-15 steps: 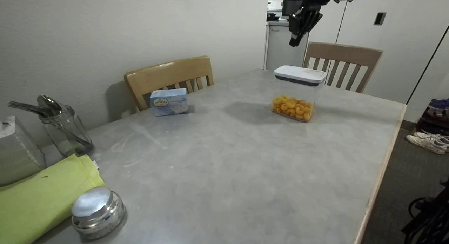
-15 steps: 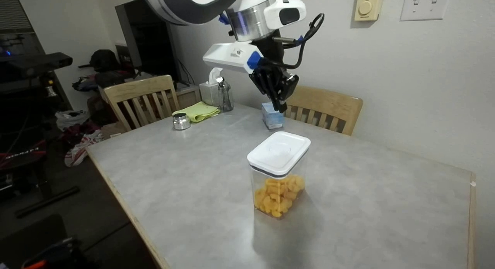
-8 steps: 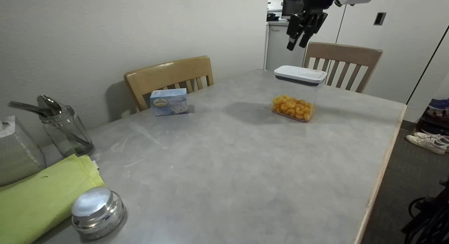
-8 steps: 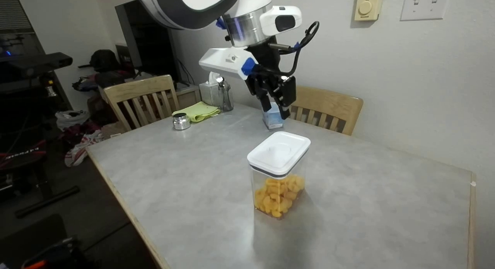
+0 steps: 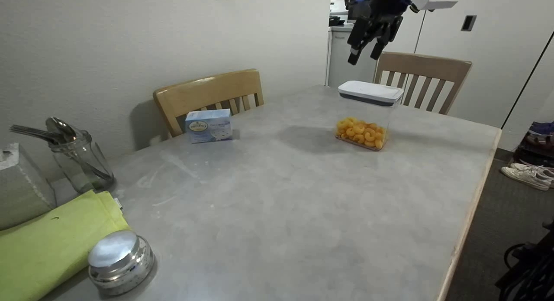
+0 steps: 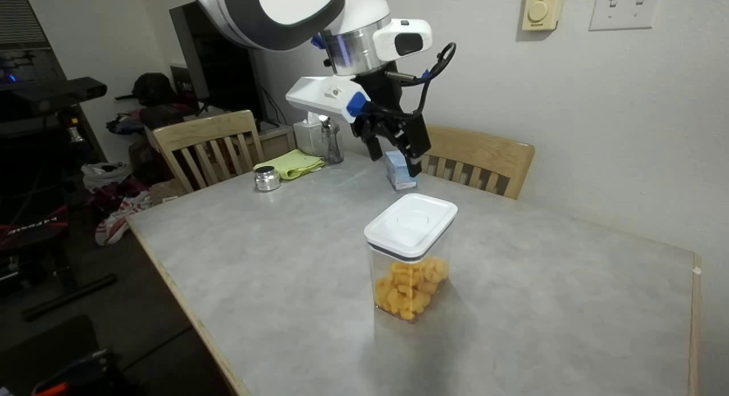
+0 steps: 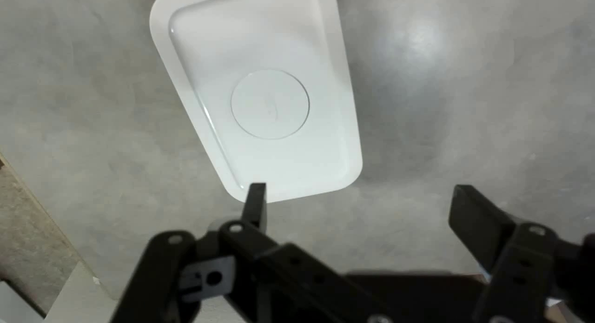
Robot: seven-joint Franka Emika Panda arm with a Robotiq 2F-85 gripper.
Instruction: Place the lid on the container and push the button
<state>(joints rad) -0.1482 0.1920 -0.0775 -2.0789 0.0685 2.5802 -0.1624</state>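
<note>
The white lid sits flat on top of the clear container, which stands upright on the table with orange-yellow pieces inside. In the wrist view the lid fills the upper middle, and the round button at its centre looks level with the surface around it. My gripper hangs in the air above and beyond the container, touching nothing. Its fingers are spread wide with nothing between them; in the wrist view the gripper shows its left fingertip overlapping the lid's near edge.
A blue-and-white box stands near the wall-side chair. Farther along the table are a glass jar of cutlery, a yellow-green cloth and a shiny metal jar. Another chair stands behind the container.
My gripper has gone from nearly shut to wide open. The arm has sunk a little and shifted slightly sideways. Lid and container have stayed where they were.
</note>
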